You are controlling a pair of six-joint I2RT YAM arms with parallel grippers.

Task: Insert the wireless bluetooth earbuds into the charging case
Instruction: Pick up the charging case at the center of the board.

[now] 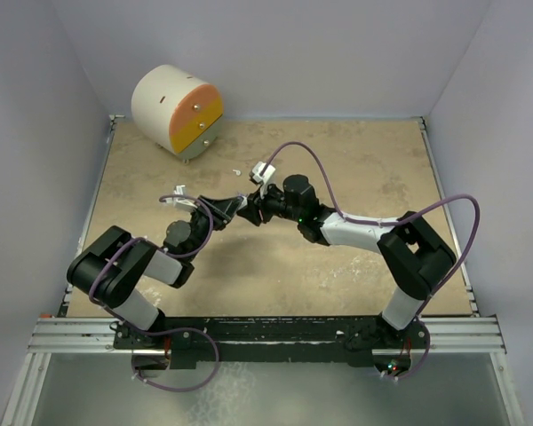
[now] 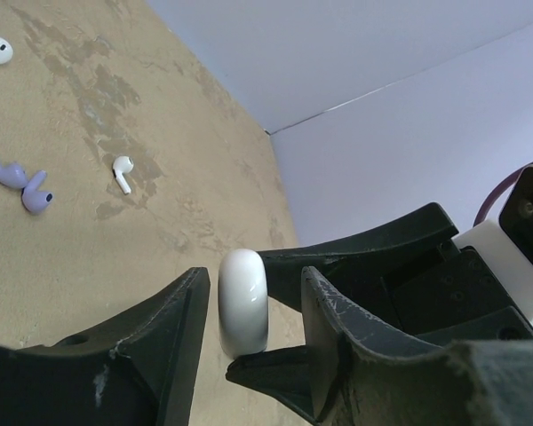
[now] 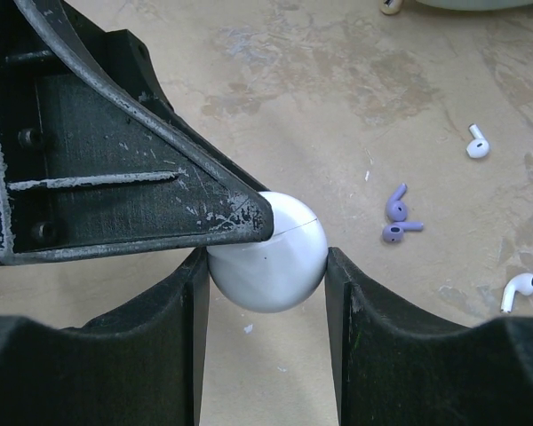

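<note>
Right gripper (image 3: 266, 266) pinching the white charging case (image 3: 271, 244), left gripper (image 2: 253, 280) spread astride its rim, purple earbuds (image 3: 395, 217) loose beyond the right fingertips

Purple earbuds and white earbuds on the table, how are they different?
Colour: the purple earbuds are lilac, the white earbuds plain white. Placing: the purple earbuds lie huddled together, touching, while the white earbuds lie well apart from each other. Shared: all have a round head and a short stem, all lie loose on the table, and none sits in the charging case.
</note>
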